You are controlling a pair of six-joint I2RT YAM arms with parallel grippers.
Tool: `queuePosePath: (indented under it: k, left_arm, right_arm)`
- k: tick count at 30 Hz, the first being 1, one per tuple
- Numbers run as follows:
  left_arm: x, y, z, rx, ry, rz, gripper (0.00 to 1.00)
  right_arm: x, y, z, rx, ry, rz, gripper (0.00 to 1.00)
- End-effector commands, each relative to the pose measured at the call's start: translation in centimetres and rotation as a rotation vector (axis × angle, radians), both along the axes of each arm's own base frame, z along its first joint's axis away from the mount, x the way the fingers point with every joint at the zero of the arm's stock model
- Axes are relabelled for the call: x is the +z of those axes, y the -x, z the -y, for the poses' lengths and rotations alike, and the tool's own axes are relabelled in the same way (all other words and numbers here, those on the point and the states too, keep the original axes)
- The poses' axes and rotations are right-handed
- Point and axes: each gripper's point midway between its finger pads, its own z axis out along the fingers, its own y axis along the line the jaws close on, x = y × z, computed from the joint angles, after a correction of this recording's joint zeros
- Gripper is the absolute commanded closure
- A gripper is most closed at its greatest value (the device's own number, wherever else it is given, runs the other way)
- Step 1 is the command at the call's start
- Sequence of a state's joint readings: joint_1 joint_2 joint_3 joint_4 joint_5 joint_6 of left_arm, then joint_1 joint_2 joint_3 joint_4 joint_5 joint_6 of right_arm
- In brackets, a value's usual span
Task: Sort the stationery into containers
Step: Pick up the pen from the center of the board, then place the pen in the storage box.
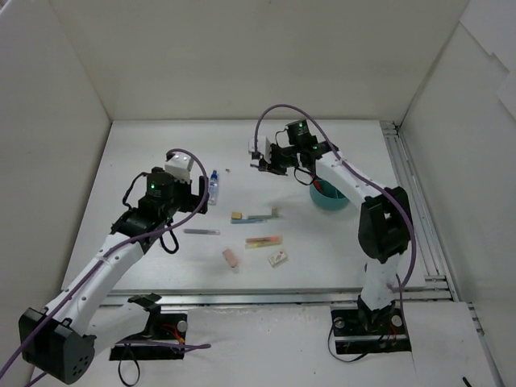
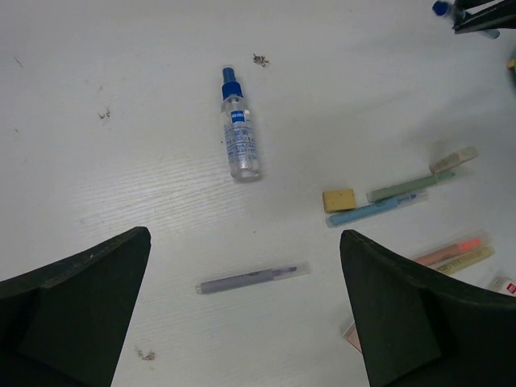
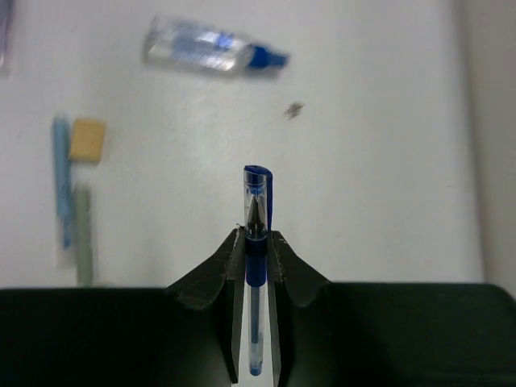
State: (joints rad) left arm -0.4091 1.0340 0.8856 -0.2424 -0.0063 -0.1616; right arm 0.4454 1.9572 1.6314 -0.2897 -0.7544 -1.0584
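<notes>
Stationery lies scattered across the middle of a white tabletop (image 1: 153, 141), seen from above, with two robot arms reaching in from the near edge. The right end effector (image 1: 260, 164) is closed tightly on a blue-capped pen (image 3: 256, 189). In its wrist view, the two dark fingers pinch the clear barrel and the capped end sticks out beyond them. This end effector is over the far middle of the tabletop, to the left of a round teal bowl (image 1: 330, 201). The bowl stands at the right side, partly hidden behind the right arm, with some of its inside still in view.

The left end effector (image 2: 244, 238) is spread wide open and holds nothing; it hovers over the left part of the tabletop. Just beyond it a small clear bottle (image 2: 239, 137) with a blue cap lies on its side. Between the open fingers, nearer the camera, lies a grey pen (image 2: 250, 280).

To the right, a tan cube (image 2: 339, 199) sits just beside the end of a light blue pen (image 2: 375, 211), with a grey-green pen (image 2: 411, 187) alongside it. Nearer the arms lie an orange-pink pen and a yellow pen side by side, and a pink eraser (image 1: 230, 257) and a white eraser (image 1: 278, 259), each lying apart.
</notes>
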Motion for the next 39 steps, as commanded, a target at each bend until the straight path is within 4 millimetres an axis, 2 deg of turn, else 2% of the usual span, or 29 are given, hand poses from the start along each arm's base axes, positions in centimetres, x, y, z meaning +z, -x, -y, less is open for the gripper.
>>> queuePosePath:
  k: [1, 3, 4, 5, 6, 7, 8, 9, 10, 11, 13, 14, 17, 24, 25, 27, 28, 32, 34, 35, 36, 39]
  left_arm:
    - [2.3, -0.5, -0.7, 0.076, 0.063, 0.068, 0.0]
    - [2.8, -0.4, -0.9, 0.082, 0.082, 0.08, 0.0]
    - [3.0, -0.3, -0.8, 0.08, 0.092, 0.084, 0.0]
    - [3.2, -0.2, -0.7, 0.077, 0.101, 0.088, 0.0]
    - [3.4, -0.1, -0.5, 0.068, 0.11, 0.09, 0.0]
    - [3.4, -0.1, -0.5, 0.069, 0.113, 0.091, 0.0]
    - [3.5, -0.1, -0.4, 0.063, 0.118, 0.094, 0.0]
    - [3.6, -0.2, -0.7, 0.074, 0.118, 0.097, 0.0]
    - [3.8, -0.2, -0.7, 0.076, 0.124, 0.105, 0.0]
    - [3.7, -0.2, -0.7, 0.079, 0.129, 0.102, 0.0]
    - [3.4, -0.3, -0.9, 0.088, 0.132, 0.095, 0.0]
    - [3.3, -0.3, -0.9, 0.089, 0.136, 0.089, 0.0]
    - [2.7, -0.4, -1.0, 0.102, 0.146, 0.062, 0.0]
    - [0.6, -0.3, -1.3, 0.162, 0.19, -0.03, 0.0]
    - [0.2, -0.2, -1.2, 0.169, 0.196, -0.044, 0.0]
    - [-1.0, -0.2, -1.8, 0.206, 0.203, -0.084, 0.0]
    - [-1.3, -0.1, -1.8, 0.211, 0.204, -0.098, 0.0]
    - [-3.3, 0.0, -2.7, 0.273, 0.218, -0.17, 0.0]
    - [-4.5, 0.3, -2.9, 0.309, 0.238, -0.213, 0.0]
    - [-5.1, 0.6, -3.1, 0.331, 0.245, -0.238, 0.0]
    - [-5.6, 0.7, -3.4, 0.36, 0.253, -0.255, 0.0]
    - [-7.3, 1.4, -4.6, 0.487, 0.287, -0.327, 0.0]
  right_arm:
    - [10.5, -3.1, -0.7, -0.269, -0.383, 0.197, 1.0]
    - [16.8, -4.1, 1.7, -0.46, -0.635, 0.264, 1.0]
    - [16.5, -3.8, 2.6, -0.497, -0.669, 0.218, 1.0]
    - [18.5, -3.6, 4.3, -0.543, -0.729, 0.211, 1.0]
    - [17.8, -3.6, 5.3, -0.624, -0.766, 0.16, 1.0]
    - [17.8, -3.2, 5.8, -0.647, -0.78, 0.161, 1.0]
    - [19.2, -2.2, 6.3, -0.654, -0.813, 0.185, 1.0]
    - [19.3, -2.0, 7.0, -0.702, -0.833, 0.188, 1.0]
    - [18.3, -1.5, 7.5, -0.731, -0.826, 0.176, 1.0]
    - [19.4, -0.6, 8.3, -0.751, -0.849, 0.199, 1.0]
    - [18.1, -0.3, 10.5, -0.86, -0.844, 0.21, 1.0]
    - [18.8, 0.4, 11.6, -0.877, -0.857, 0.239, 1.0]
    - [17.5, 0.8, 14.0, -0.928, -0.825, 0.267, 1.0]
    - [12.8, 0.6, 17.0, -0.96, -0.698, 0.286, 1.0]
    - [11.7, 0.3, 18.0, -0.974, -0.675, 0.279, 1.0]
    - [11.1, 0.0, 18.2, -0.963, -0.677, 0.271, 1.0]
    - [10.2, -0.5, 18.9, -0.972, -0.661, 0.26, 1.0]
    - [9.2, -0.8, 18.4, -0.936, -0.674, 0.227, 1.0]
    - [8.3, -0.2, 17.9, -0.918, -0.691, 0.196, 1.0]
    - [8.6, -0.1, 17.7, -0.911, -0.709, 0.219, 1.0]
    - [7.6, 0.4, 17.3, -0.907, -0.695, 0.209, 0.99]
    - [6.6, 1.0, 17.6, -0.938, -0.669, 0.224, 0.95]
